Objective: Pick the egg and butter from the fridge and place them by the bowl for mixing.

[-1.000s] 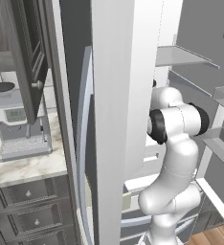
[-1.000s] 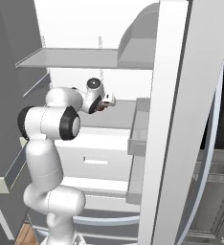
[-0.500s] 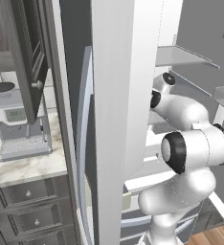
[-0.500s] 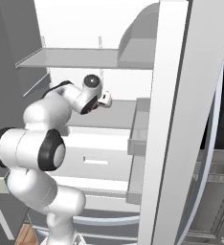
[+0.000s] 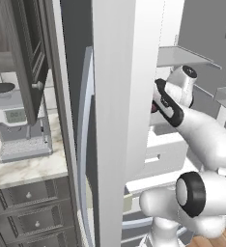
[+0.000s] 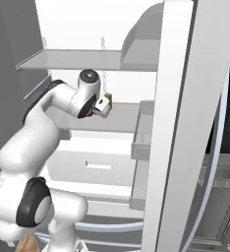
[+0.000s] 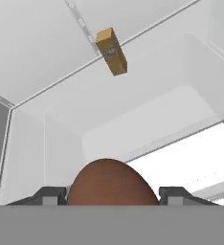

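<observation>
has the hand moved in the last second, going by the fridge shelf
Yes. In the right base view the hand, with the brown egg between its fingers, has risen closer to the upper fridge shelf and shifted left away from the door.

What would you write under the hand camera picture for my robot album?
Brown egg sits between the gripper fingertips, butter lying farther back in the fridge.

Brown egg (image 7: 108, 184), yellow-tan butter (image 7: 112, 51) (dark label), white fridge (image 6: 176, 123).
</observation>
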Robot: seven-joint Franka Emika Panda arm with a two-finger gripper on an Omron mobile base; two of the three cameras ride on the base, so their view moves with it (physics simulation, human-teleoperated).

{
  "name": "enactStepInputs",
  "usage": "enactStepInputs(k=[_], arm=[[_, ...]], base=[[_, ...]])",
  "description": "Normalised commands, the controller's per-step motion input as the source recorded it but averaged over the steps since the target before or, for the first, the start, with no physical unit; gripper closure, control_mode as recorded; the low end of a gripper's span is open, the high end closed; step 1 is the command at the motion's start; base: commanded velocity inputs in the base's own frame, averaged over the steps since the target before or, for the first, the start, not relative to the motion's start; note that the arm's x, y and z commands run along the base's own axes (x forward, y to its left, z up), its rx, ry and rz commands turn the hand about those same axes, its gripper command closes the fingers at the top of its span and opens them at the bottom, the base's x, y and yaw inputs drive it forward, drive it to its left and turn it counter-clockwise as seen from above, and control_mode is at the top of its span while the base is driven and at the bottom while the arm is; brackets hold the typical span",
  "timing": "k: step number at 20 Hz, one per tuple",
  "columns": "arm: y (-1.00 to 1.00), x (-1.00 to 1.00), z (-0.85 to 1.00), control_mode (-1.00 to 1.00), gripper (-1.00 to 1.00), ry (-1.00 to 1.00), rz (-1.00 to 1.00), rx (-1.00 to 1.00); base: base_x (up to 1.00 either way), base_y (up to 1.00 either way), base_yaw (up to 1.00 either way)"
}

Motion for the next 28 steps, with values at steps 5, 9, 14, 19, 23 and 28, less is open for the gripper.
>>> enactStepInputs(k=[5,9,14,19,23,28], arm=[[0.00,-1.00,-0.24,-1.00,1.00,-0.04,-0.06,-0.02],[0.00,-1.00,-0.05,-1.00,1.00,-0.20,-0.06,0.00],[0.00,-0.40,0.00,1.00,1.00,-0.10,-0.02,0.00],[0.00,0.00,0.00,1.00,1.00,0.00,0.00,0.00],[0.00,0.00,0.00,1.00,1.00,0.00,0.00,0.00],[0.00,0.00,0.00,1.00,1.00,0.00,0.00,0.00]], base=[[0.00,0.00,0.00],[0.00,0.00,0.00],[-0.60,0.00,-0.03],[-1.00,0.16,-0.01],[-1.00,0.80,0.00],[-1.00,1.00,0.04]])
